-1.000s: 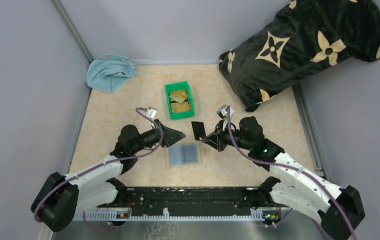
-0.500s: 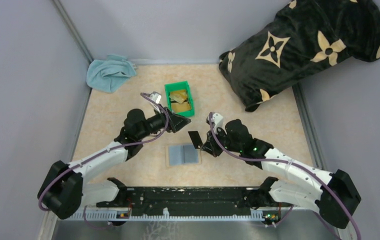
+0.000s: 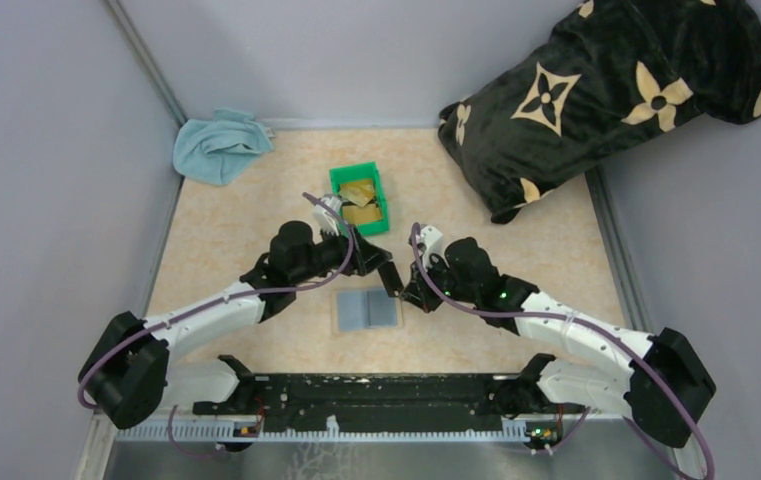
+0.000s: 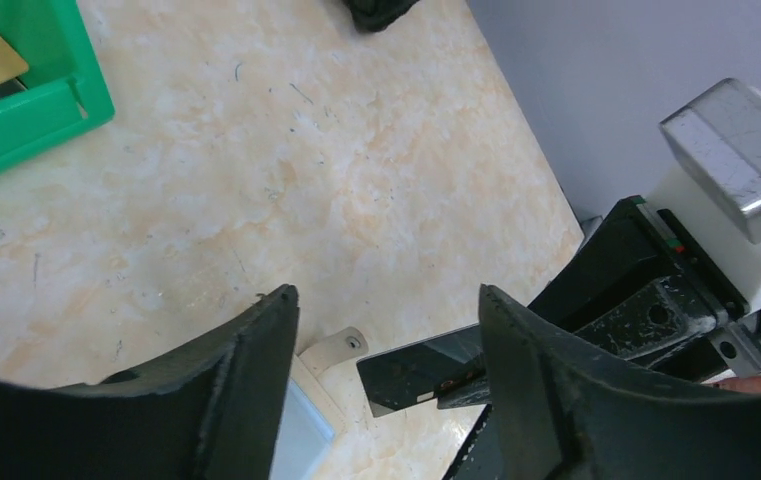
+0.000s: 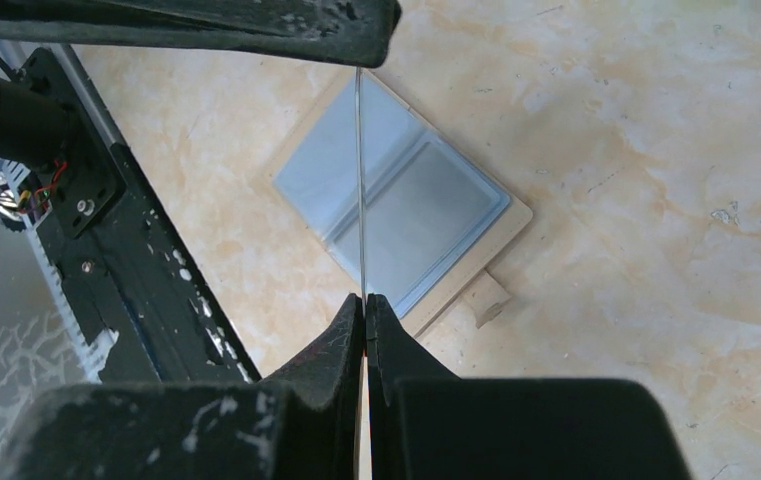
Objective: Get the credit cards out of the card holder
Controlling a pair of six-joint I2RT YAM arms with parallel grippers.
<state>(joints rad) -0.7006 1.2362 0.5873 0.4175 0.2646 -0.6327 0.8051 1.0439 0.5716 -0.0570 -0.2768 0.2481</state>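
The card holder (image 3: 367, 309) lies open on the table, its clear blue-grey pockets up; it also shows in the right wrist view (image 5: 426, 205), and its tan tab in the left wrist view (image 4: 334, 350). My right gripper (image 3: 403, 290) (image 5: 366, 300) is shut on a black credit card (image 3: 389, 278), held above the holder and seen edge-on (image 5: 360, 180). My left gripper (image 3: 381, 268) (image 4: 388, 300) is open, its fingers either side of the card's free end (image 4: 421, 370), not touching it. Gold-tan cards (image 3: 361, 213) lie in the green bin.
The green bin (image 3: 336, 200) stands just behind the grippers, its corner in the left wrist view (image 4: 46, 100). A blue cloth (image 3: 218, 145) lies at the back left. A black patterned pillow (image 3: 606, 90) fills the back right. Walls close in both sides.
My right gripper has carried the black card down over the holder. My left gripper has moved right and now straddles the card's free end.
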